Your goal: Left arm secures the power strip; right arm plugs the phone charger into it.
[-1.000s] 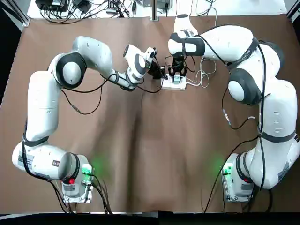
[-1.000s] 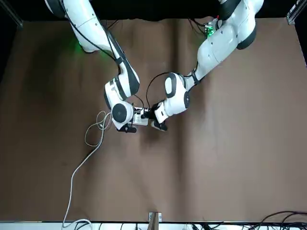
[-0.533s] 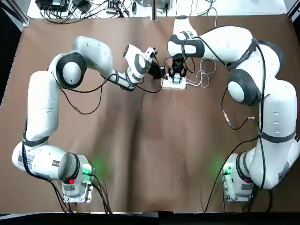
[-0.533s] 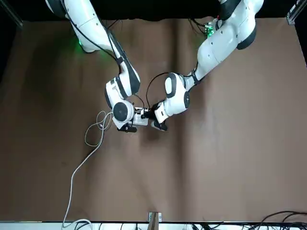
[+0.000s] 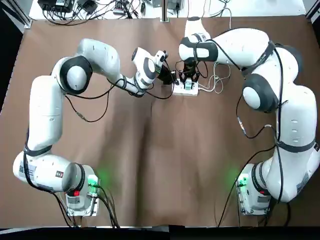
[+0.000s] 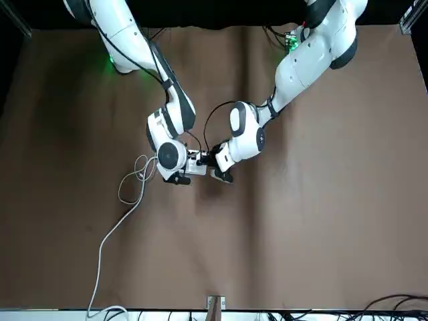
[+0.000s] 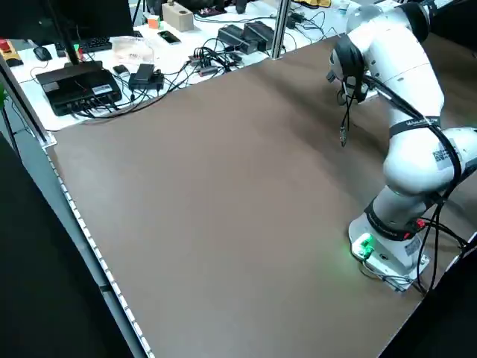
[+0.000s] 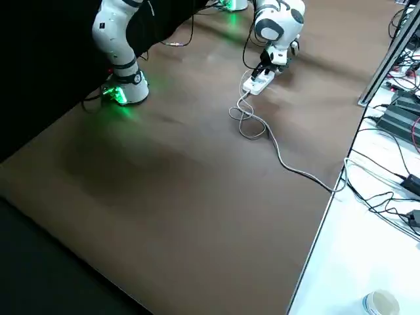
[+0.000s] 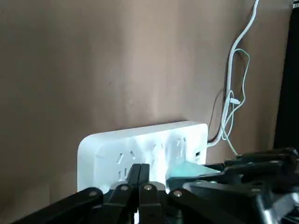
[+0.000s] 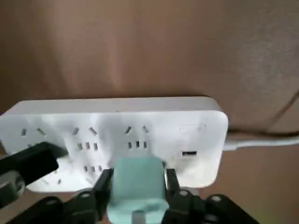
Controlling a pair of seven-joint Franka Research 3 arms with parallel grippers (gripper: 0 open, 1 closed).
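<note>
Top view: the power strip point(image 5: 186, 91) lies toward one o'clock from table centre, its white cord point(image 5: 206, 89) leaving at three o'clock. The left gripper point(image 9: 141, 167), clenched, meets its nine-o'clock part; the right gripper point(image 10: 139, 176) grasps the teal phone charger point(image 10: 137, 189) over its sockets

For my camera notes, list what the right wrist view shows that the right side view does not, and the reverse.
Only the right wrist view: the teal phone charger between the fingers of the right hand, at the power strip; the strip's socket slots and USB port. The left hand reaches over the strip too.

Only the right side view: a white cup on a white surface, and the cord's loops beyond the strip.

Both: the strip, part of its white cord and the brown tabletop.
</note>
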